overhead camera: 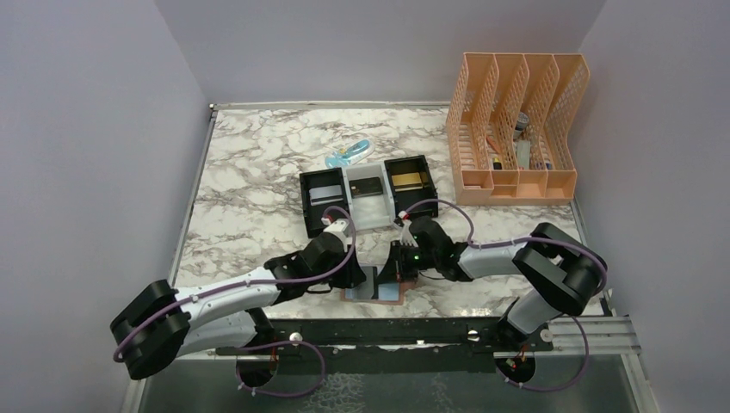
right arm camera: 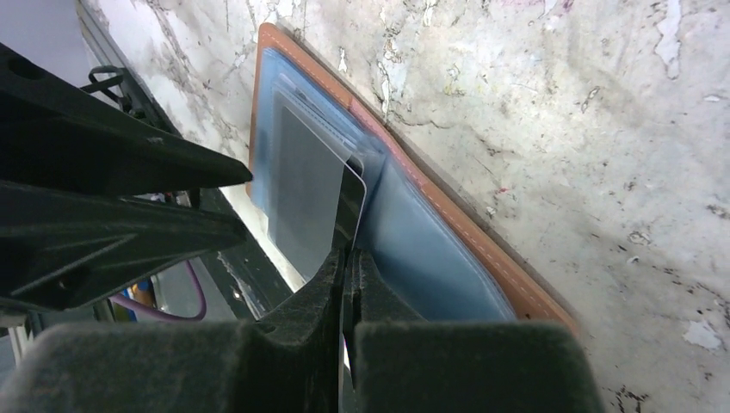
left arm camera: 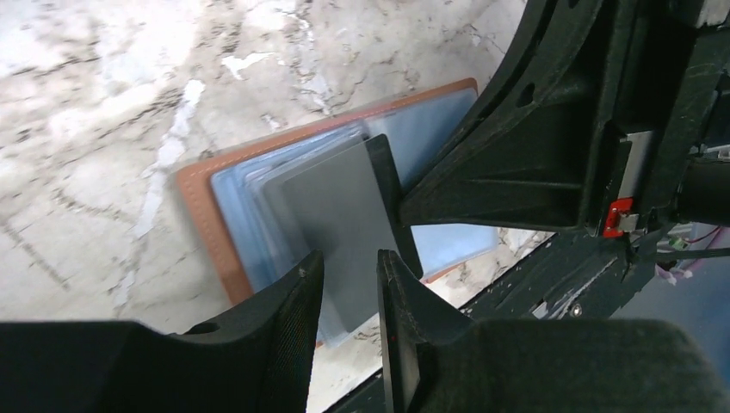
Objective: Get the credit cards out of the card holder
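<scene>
Though half-out — card (left arm camera: 336,198) at right gripper

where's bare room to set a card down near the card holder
Widest bare patch: marble table left of the three-compartment tray. Also between the file organizer and the right arm. Crowded: near edge, where the left end effector and right end effector meet over the card holder.

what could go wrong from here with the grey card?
Left claw stands open above the grey card; closing off-centre may miss it. The card holder lies under it and may drag along. The card holder sits at the table edge; a loose card may drop off.
</scene>
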Tool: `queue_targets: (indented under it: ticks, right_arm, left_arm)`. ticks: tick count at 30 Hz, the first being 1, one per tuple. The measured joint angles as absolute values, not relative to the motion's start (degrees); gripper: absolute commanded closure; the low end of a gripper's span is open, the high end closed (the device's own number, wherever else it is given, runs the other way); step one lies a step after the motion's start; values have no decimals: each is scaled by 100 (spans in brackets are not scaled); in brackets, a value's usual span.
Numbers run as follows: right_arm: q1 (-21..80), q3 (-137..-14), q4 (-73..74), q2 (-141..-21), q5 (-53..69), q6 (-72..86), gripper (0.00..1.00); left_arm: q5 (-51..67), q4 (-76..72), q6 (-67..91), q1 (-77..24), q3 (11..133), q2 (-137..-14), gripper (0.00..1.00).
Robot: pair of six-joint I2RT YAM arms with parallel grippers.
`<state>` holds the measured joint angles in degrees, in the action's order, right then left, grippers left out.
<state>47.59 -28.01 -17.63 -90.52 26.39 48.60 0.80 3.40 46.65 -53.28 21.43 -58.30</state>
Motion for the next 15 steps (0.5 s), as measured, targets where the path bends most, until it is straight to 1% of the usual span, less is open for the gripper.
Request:
queue_targets:
  ticks: [4, 7, 11, 13, 15]
  right_arm:
    - [4753, -2720, -1706, -8866, 2477, 4893, 99]
    - [4751, -2613, -1601, -8635, 2287, 4923, 99]
    - [4751, -2571, -1404, -8418, 2062, 4923, 98]
    - [4751, -2554, -1367, -8346, 1984, 4932, 94]
    - [4751, -2515, -1376, -8311, 1931, 5002, 87]
  left_arm:
    - [108, 27, 4633, -5424, 2244, -6383, 74]
    - [95, -117, 4689, -5474, 2276, -6687, 74]
    - [30, -207, 4724, -5531, 2318, -6803, 74]
    - [12, -209, 4729, -5537, 2318, -6803, 75]
    - [-3, -211, 4727, -5551, 2318, -6805, 75]
